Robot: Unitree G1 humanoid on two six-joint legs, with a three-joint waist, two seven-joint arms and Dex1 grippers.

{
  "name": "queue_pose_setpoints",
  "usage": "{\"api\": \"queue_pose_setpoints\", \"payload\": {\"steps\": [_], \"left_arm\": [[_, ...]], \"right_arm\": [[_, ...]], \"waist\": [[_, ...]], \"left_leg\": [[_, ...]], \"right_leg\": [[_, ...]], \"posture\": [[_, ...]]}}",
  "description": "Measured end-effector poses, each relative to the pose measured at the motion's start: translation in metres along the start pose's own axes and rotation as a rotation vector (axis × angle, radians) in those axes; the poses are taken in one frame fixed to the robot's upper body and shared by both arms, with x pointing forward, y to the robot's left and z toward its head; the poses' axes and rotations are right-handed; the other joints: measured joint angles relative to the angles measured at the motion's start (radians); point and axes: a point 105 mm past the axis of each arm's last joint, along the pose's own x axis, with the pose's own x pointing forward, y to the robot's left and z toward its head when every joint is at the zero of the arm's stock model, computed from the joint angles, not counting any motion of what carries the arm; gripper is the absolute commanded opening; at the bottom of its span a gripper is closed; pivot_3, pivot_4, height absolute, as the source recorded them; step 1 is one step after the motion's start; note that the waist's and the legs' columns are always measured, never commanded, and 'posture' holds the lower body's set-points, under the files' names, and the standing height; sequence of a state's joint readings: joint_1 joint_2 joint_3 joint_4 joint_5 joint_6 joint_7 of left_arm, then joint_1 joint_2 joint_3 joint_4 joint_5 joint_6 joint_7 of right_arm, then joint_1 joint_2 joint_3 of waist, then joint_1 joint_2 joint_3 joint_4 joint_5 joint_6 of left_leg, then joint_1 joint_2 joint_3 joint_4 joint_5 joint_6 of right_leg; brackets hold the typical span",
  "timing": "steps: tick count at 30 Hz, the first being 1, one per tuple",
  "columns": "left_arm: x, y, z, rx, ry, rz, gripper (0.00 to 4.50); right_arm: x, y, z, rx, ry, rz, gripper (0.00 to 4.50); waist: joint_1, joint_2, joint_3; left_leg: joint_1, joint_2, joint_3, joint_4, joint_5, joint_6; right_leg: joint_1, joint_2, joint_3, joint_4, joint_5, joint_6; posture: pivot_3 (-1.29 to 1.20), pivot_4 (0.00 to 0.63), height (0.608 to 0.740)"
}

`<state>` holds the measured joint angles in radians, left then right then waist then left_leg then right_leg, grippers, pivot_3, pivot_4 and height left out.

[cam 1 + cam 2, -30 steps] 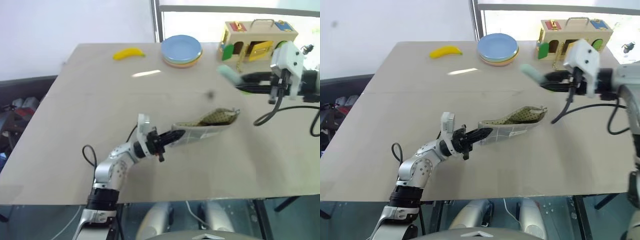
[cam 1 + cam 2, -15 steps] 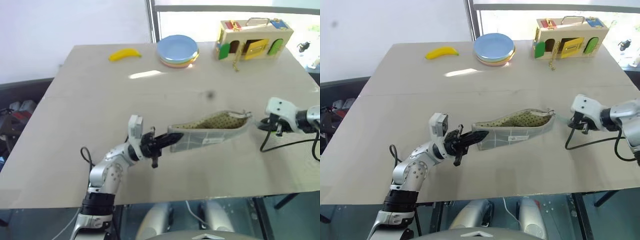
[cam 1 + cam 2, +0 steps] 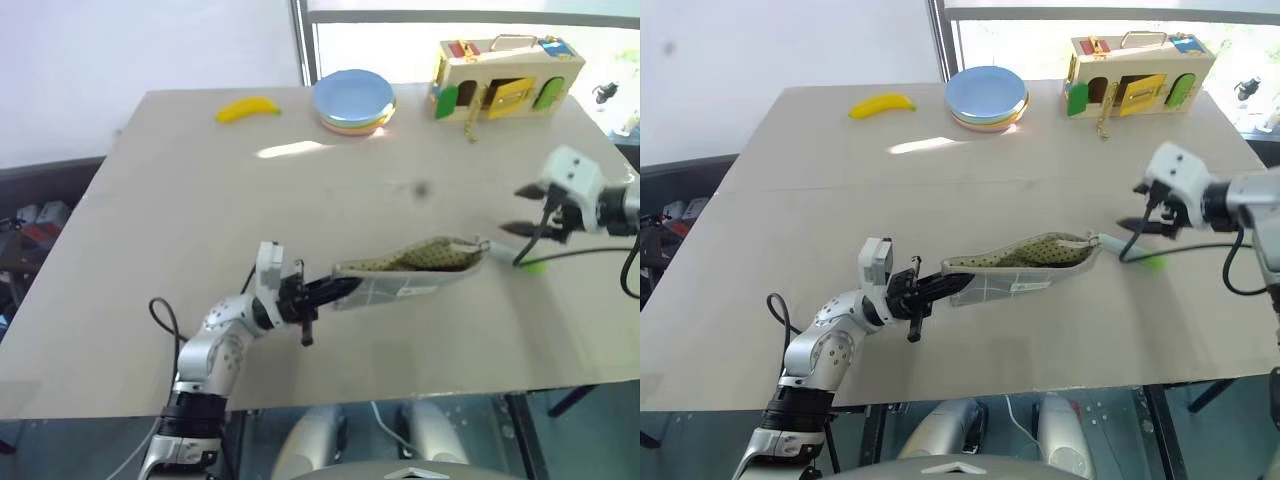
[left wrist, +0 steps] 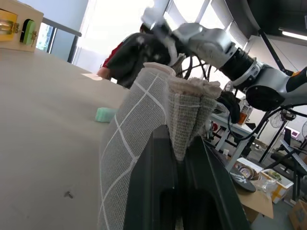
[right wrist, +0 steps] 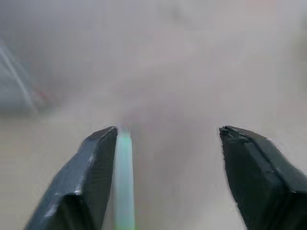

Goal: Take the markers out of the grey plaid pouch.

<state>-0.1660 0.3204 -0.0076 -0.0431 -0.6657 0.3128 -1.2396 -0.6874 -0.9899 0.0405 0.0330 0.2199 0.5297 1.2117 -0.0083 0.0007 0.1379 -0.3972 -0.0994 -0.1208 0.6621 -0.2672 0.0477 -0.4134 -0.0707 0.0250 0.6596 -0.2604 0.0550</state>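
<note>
My left gripper [image 3: 322, 292] is shut on the near end of the grey plaid pouch [image 3: 405, 278] and holds it just off the table, its dotted lining showing at the open top. In the left wrist view the gripper [image 4: 178, 146] pinches the pouch [image 4: 129, 129] fabric. One marker [image 3: 1137, 254], pale green with a bright green cap, lies on the table just past the pouch's far end. My right gripper [image 3: 1134, 205] hangs open a little above it, holding nothing. The right wrist view shows the marker [image 5: 123, 187] beside one of the fingers [image 5: 91, 187].
At the far side of the table [image 3: 180, 200] lie a yellow banana [image 3: 248, 107], a stack of pastel plates [image 3: 354, 100] and a wooden toy box [image 3: 505, 78]. The table's front edge runs just below my left arm.
A second ago my right gripper held the green marker up near the toy box. It dropped to the table beside the pouch, opened and rose, leaving the marker lying there. The left gripper kept its hold.
</note>
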Motion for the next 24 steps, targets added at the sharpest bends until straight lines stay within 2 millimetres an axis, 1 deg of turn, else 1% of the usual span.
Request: {"api": "queue_pose_setpoints", "payload": {"steps": [1, 2, 3, 4, 5, 7, 8, 10, 13, 17, 19, 20, 22, 24], "left_arm": [[-0.001, 0.000, -0.001, 0.001, 0.000, 0.001, 0.00], [-0.002, -0.001, -0.001, 0.003, -0.001, 0.002, 0.00], [-0.002, -0.001, -0.002, 0.003, -0.001, 0.004, 0.00], [-0.002, -0.001, -0.004, 0.001, 0.002, 0.005, 0.00], [-0.002, -0.001, -0.004, -0.001, 0.000, 0.004, 0.00], [-0.001, -0.001, -0.005, -0.005, -0.002, 0.004, 0.00], [-0.001, -0.001, -0.006, -0.010, -0.004, 0.007, 0.00], [-0.001, -0.001, -0.007, -0.010, -0.003, 0.006, 0.00], [0.000, -0.002, -0.010, -0.015, -0.010, 0.011, 0.00], [-0.002, 0.000, -0.012, -0.024, -0.013, 0.019, 0.00], [-0.002, -0.001, -0.013, -0.022, -0.013, 0.016, 0.00], [-0.003, -0.001, -0.013, -0.022, -0.014, 0.016, 0.00], [-0.004, -0.001, -0.014, -0.028, -0.014, 0.015, 0.00], [-0.004, 0.000, -0.016, -0.037, -0.015, 0.015, 0.00]], "right_arm": [[0.000, 0.005, 0.009, -0.010, -0.026, 0.030, 1.48], [0.002, 0.014, 0.020, -0.009, -0.059, 0.077, 1.02], [0.004, 0.019, 0.026, -0.005, -0.080, 0.104, 0.61], [0.006, 0.031, 0.038, -0.014, -0.116, 0.159, 0.17], [0.008, 0.043, 0.050, -0.037, -0.146, 0.214, 0.08], [0.009, 0.054, 0.056, -0.055, -0.161, 0.262, 0.08], [0.013, 0.066, 0.061, -0.062, -0.172, 0.321, 0.08], [0.016, 0.073, 0.062, -0.067, -0.180, 0.351, 0.08], [0.022, 0.089, 0.058, -0.043, -0.181, 0.422, 0.08], [0.023, 0.097, 0.060, -0.056, -0.184, 0.458, 0.08], [0.026, 0.102, 0.050, -0.075, -0.120, 0.475, 0.08], [0.030, 0.104, 0.041, -0.084, -0.074, 0.481, 0.08], [0.040, 0.103, 0.025, -0.117, 0.013, 0.467, 0.08], [0.048, 0.102, 0.013, -0.158, 0.078, 0.458, 0.08]], "waist": [[0.003, 0.000, 0.000], [0.006, 0.000, 0.000], [0.007, 0.000, 0.000], [0.008, 0.000, 0.000], [0.009, 0.000, 0.000], [0.011, 0.000, 0.000], [0.014, 0.000, 0.000], [0.018, 0.000, 0.000], [0.022, 0.000, 0.000], [0.022, 0.000, 0.000], [0.021, 0.000, 0.000], [0.021, 0.000, 0.000], [0.020, 0.000, 0.000], [0.018, 0.000, 0.000]], "left_leg": [[0.000, 0.000, 0.000, 0.000, 0.000, 0.000], [0.000, 0.000, 0.000, 0.000, 0.000, 0.000], [-0.001, 0.000, 0.000, 0.000, 0.000, 0.000], [-0.001, 0.000, 0.000, 0.000, 0.000, 0.000], [-0.001, 0.000, -0.001, 0.000, 0.000, 0.000], [-0.001, 0.000, -0.001, 0.000, 0.000, 0.000], [-0.001, 0.000, -0.001, 0.001, 0.000, 0.000], [-0.001, 0.000, -0.001, 0.001, 0.000, 0.000], [-0.001, 0.000, -0.001, 0.001, 0.000, 0.000], [-0.001, 0.000, -0.001, 0.001, 0.000, 0.000], [-0.001, 0.000, -0.001, 0.002, 0.000, 0.000], [-0.001, 0.000, -0.001, 0.002, 0.000, 0.000], [-0.001, 0.000, 0.000, 0.002, 0.000, 0.000], [0.000, 0.000, 0.000, 0.002, 0.000, 0.000]], "right_leg": [[0.000, 0.000, 0.000, 0.000, 0.000, 0.000], [0.000, 0.000, 0.000, 0.000, 0.000, 0.000], [0.000, -0.001, 0.000, 0.000, 0.000, 0.000], [0.000, -0.001, 0.000, 0.000, 0.000, 0.000], [0.000, 0.000, -0.001, 0.000, 0.000, 0.000], [0.000, 0.000, -0.001, 0.000, 0.000, 0.000], [0.000, -0.001, -0.001, 0.000, 0.000, 0.000], [0.000, -0.001, -0.001, 0.000, 0.000, 0.000], [0.000, -0.001, -0.001, 0.000, 0.000, 0.000], [0.000, -0.001, -0.001, 0.000, 0.000, 0.000], [0.000, -0.001, -0.001, 0.000, 0.000, 0.000], [0.000, -0.001, -0.001, 0.000, 0.000, 0.000], [0.000, 0.000, -0.001, 0.001, 0.000, 0.000], [0.000, 0.000, -0.001, 0.001, 0.000, 0.000]], "posture": [[0.00, 0.150, 0.740], [0.00, 0.150, 0.740], [0.00, 0.150, 0.740], [0.00, 0.150, 0.740], [0.00, 0.150, 0.740], [0.00, 0.150, 0.740], [0.00, 0.150, 0.740], [0.00, 0.150, 0.740], [0.00, 0.150, 0.740], [0.00, 0.150, 0.740], [0.00, 0.150, 0.740], [0.00, 0.150, 0.740], [0.00, 0.150, 0.740], [0.00, 0.150, 0.740]]}}
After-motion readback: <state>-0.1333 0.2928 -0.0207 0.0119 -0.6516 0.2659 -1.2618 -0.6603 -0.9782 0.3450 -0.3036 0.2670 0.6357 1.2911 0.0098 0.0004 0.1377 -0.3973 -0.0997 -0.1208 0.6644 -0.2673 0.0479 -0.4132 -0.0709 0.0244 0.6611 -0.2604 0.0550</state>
